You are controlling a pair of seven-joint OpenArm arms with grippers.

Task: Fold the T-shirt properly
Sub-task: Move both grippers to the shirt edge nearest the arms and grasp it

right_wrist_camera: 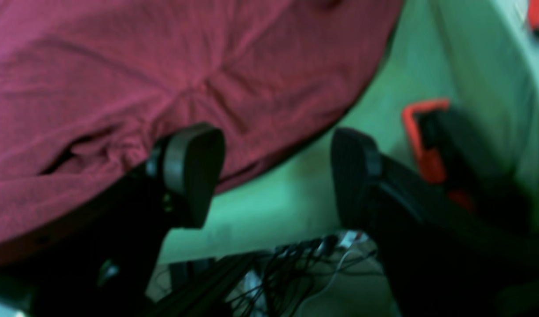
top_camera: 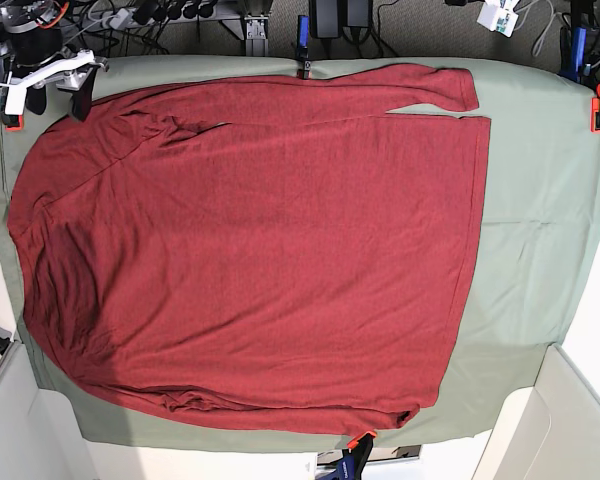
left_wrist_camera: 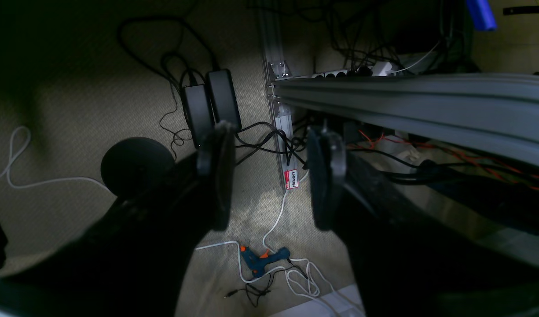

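Note:
The dark red T-shirt lies spread flat on the sage-green cloth, with one long sleeve folded along the far edge. My right gripper is open and empty at the shirt's far left corner. In the right wrist view its fingers straddle the shirt's edge over the cloth. My left gripper is open and empty, off the table and facing the floor. I cannot make it out in the base view.
Clamps hold the cloth at the far edge, right edge and near edge; an orange one sits beside my right gripper. Below the left gripper are a table rail, power bricks, cables and a glue gun.

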